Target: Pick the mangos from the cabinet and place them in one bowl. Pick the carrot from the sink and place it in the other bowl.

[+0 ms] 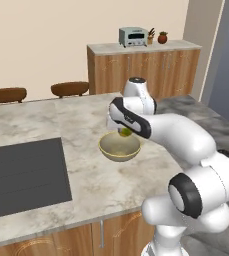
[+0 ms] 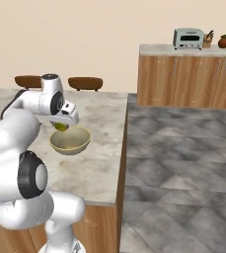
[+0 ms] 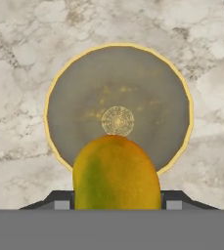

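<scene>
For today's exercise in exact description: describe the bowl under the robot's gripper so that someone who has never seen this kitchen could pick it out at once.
Start at the marble counter with the black cooktop set into it. To the right of the cooktop stands a round pale tan bowl, directly below the gripper that holds a yellow-green mango. It has a thin yellowish rim, and nothing lies in it.

A: What occupies the lower centre of the frame?
B: A mango (image 3: 116, 173), clamped in the hand (image 3: 117, 204).
A: And above it?
B: The pale tan bowl (image 3: 64, 105), centre frame, on the marble table (image 3: 20, 44).
</scene>
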You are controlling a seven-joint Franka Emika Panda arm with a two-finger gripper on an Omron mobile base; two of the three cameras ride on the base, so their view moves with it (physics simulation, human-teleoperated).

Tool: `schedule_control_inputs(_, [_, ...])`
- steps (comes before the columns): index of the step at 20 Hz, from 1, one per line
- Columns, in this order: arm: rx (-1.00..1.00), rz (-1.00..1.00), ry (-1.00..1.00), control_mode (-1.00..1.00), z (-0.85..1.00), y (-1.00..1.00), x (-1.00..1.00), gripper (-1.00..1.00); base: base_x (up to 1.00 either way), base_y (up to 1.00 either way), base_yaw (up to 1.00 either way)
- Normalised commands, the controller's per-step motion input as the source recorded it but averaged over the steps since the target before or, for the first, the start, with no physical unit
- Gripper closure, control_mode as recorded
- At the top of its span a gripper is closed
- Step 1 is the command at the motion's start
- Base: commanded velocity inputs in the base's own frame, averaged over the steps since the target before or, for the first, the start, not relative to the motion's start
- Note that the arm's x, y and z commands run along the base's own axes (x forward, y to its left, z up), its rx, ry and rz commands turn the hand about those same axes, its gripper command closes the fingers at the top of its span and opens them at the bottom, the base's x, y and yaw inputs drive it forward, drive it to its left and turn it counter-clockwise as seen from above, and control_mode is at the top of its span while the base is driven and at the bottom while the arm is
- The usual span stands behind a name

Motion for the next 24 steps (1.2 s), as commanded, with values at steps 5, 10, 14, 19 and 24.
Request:
schedule_control_inputs(5, [0.00, 0.00, -0.03, -1.00, -0.27, 0.05, 0.26, 1.00, 0.00, 0.00, 0.00])
schedule_control_inputs(10, [-0.01, 0.00, -0.10, -1.00, -0.10, 0.00, 0.26, 1.00, 0.00, 0.00, 0.00])
schedule_control_inputs(14, [0.00, 0.00, -0.09, -1.00, -0.02, 0.00, 0.18, 1.00, 0.00, 0.00, 0.00])
schedule_control_inputs(19, [0.00, 0.00, -0.04, -1.00, -0.07, 0.00, 0.11, 1.00, 0.00, 0.00, 0.00])
schedule_control_inputs(24, [0.00, 0.00, 0.00, -1.00, -0.29, 0.00, 0.05, 1.00, 0.00, 0.00, 0.00])
